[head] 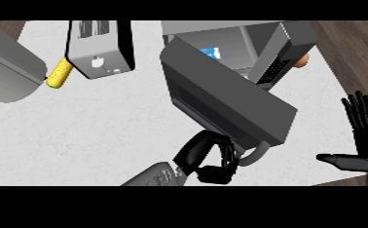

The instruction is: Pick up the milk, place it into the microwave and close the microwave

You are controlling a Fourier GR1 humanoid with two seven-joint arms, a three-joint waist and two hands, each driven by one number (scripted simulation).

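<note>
The microwave (pixel 287 42) stands at the back right of the counter, and its dark door (pixel 223 100) is swung partway out toward me. Through the gap above the door a blue and white bit of the milk carton (pixel 212 53) shows inside the cavity; the rest of it is hidden. My left hand (pixel 203 155) is at the door's near lower edge, its slightly bent fingers resting against the door beside the grey handle (pixel 257 155). At the right edge my right hand (pixel 355 139) rests open with fingers up, apart from everything.
A toaster (pixel 101 47) stands at the back left, with a yellow corn cob (pixel 60 73) beside it. A grey rounded object (pixel 16 71) fills the far left edge. Something orange-brown (pixel 304 61) peeks out behind the microwave's right side.
</note>
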